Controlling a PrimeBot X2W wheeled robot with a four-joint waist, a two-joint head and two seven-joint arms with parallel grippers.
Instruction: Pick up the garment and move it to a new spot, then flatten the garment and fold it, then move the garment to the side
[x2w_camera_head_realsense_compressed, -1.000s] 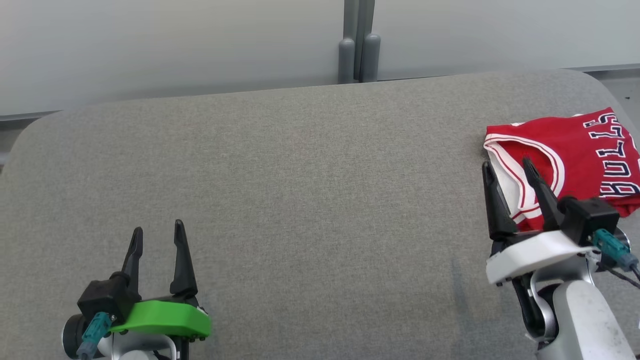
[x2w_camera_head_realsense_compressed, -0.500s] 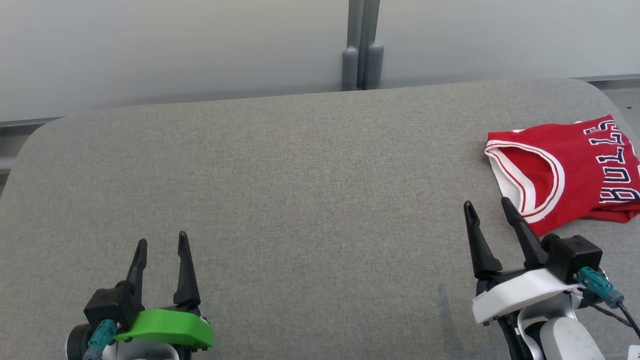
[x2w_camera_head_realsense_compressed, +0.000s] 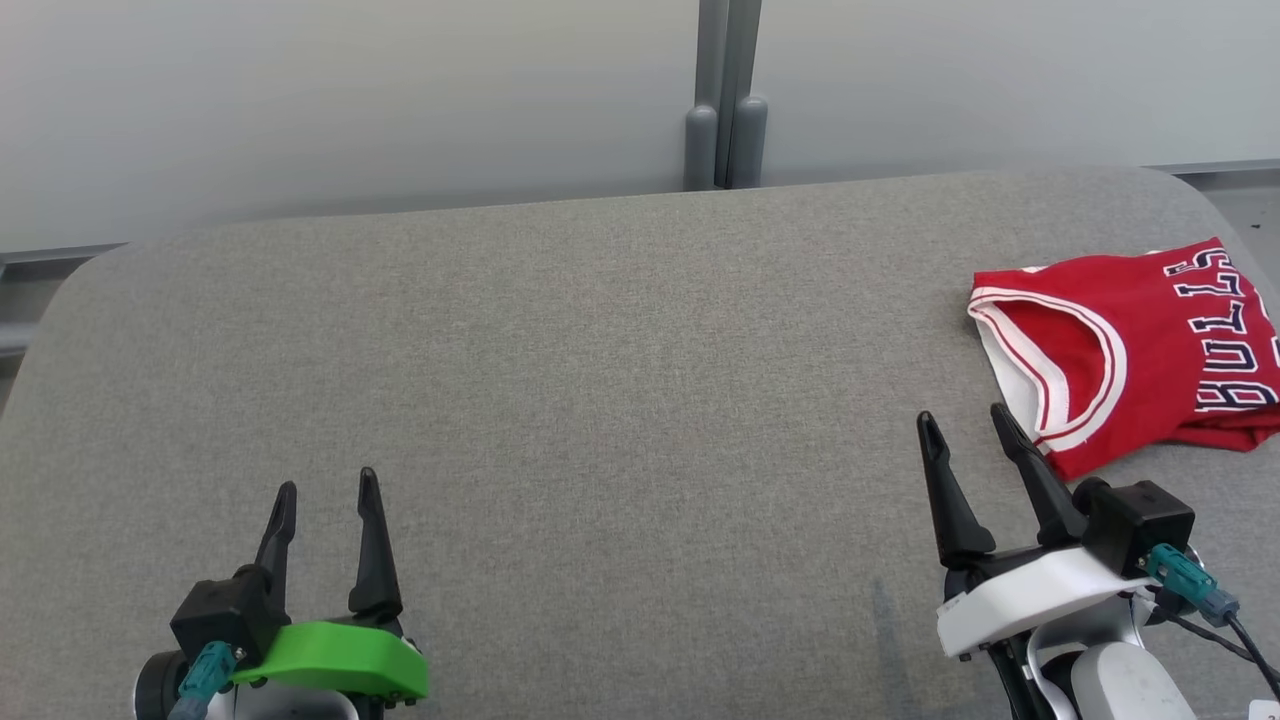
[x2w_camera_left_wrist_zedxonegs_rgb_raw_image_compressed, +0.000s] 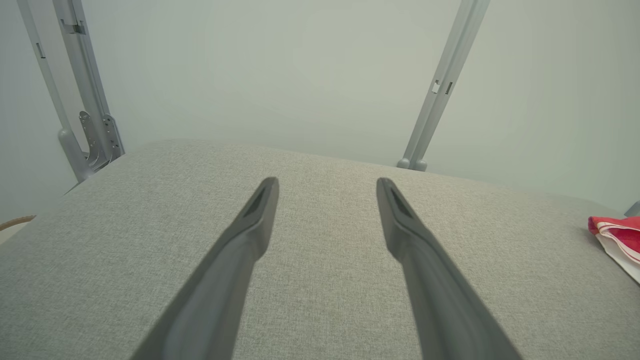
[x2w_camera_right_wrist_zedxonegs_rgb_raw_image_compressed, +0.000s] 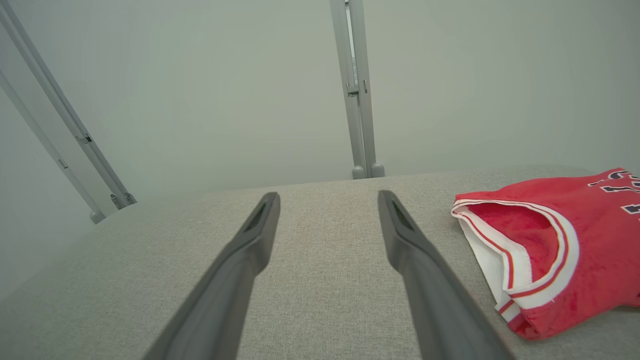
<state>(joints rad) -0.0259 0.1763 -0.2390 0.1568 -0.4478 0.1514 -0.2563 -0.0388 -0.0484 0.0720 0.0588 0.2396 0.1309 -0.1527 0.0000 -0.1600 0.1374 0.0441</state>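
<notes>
The folded red basketball jersey with white-and-red trim (x2w_camera_head_realsense_compressed: 1150, 350) lies at the right edge of the grey fabric-covered table (x2w_camera_head_realsense_compressed: 600, 350), just right of the right gripper (x2w_camera_head_realsense_compressed: 965, 420) and clear of its spread, empty jaws. The left gripper (x2w_camera_head_realsense_compressed: 328, 485), jaws also spread, hovers near the front-left corner, fingers pointing at the far edge.

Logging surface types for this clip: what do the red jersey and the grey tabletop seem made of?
Red jersey: likely thin synthetic knit, matte and slightly fuzzy, lying limp in soft folds. Grey tabletop: seemingly covered in woven fabric, matte, with fine heathered grain; its core is hidden.
</notes>
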